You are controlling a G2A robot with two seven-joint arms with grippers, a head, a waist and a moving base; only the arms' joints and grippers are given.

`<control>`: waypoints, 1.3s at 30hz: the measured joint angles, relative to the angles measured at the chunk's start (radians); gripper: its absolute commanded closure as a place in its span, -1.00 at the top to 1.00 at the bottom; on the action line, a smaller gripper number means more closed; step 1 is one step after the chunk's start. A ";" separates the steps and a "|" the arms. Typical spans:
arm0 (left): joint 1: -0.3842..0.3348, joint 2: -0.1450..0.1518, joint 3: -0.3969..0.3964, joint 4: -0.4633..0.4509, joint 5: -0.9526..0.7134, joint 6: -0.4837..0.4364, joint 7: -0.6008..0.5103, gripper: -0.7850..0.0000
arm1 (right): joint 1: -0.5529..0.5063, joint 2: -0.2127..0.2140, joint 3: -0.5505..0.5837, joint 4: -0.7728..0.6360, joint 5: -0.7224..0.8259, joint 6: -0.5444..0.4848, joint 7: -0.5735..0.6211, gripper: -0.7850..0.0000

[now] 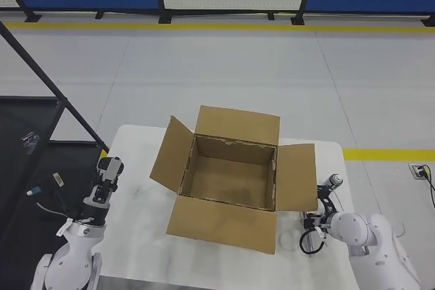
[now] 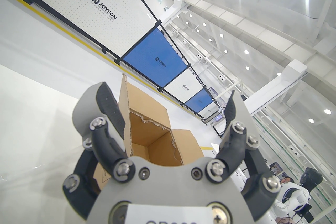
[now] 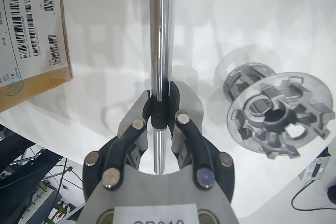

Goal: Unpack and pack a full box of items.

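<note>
Brown cardboard box (image 1: 228, 181) at mid-tabletop (image 1: 134, 232), all four flaps splayed outward, bare corrugated floor showing inside. Barcode label (image 3: 29, 22) stuck on the cardboard flap near the right claw (image 3: 160, 100). Clamped tight in that claw: a slim, polished steel rod (image 3: 160, 25), poised over the white surface beside the box. Near the rod, resting on the tabletop, a clear plastic spool (image 3: 275, 114) with notched discs. On the box's other side, spread wide and holding nothing, the left claw (image 2: 169, 93).

left gripper (image 2: 169, 93): fingers spread wide, left of box (image 1: 221, 225) | right gripper (image 3: 160, 97): clamped on steel rod (image 3: 160, 12) (near one end), right of box
</note>
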 measured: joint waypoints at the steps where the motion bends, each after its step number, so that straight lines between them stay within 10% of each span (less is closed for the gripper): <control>1: 0.000 0.000 0.000 0.000 0.000 0.000 0.000 1.00 | 0.003 0.001 -0.002 0.004 -0.003 0.006 0.002 -0.49; 10: 0.000 0.000 0.000 0.000 0.000 0.000 0.000 1.00 | 0.019 0.006 -0.012 0.032 0.009 0.017 0.002 -0.34; 17: 0.000 0.000 0.000 0.000 0.000 0.000 0.000 1.00 | -0.080 0.021 0.053 -0.198 -0.019 0.091 -0.008 -0.24; 19: 0.000 0.000 0.000 0.000 0.000 0.000 0.000 1.00 | -0.121 0.025 0.086 -0.288 -0.013 0.119 -0.004 -0.04; 22: 0.000 0.000 0.000 0.000 0.000 0.000 0.000 1.00 | -0.191 0.029 0.147 -0.441 -0.002 0.173 -0.021 1.00; 32: 0.012 0.000 -0.044 -0.005 -0.021 0.023 0.067 1.00 | -0.329 0.018 0.254 -0.684 0.145 0.243 -0.335 1.00; 39: 0.015 0.003 -0.110 0.030 0.018 0.055 0.150 1.00 | -0.284 0.022 0.262 -0.651 0.216 0.204 -0.307 1.00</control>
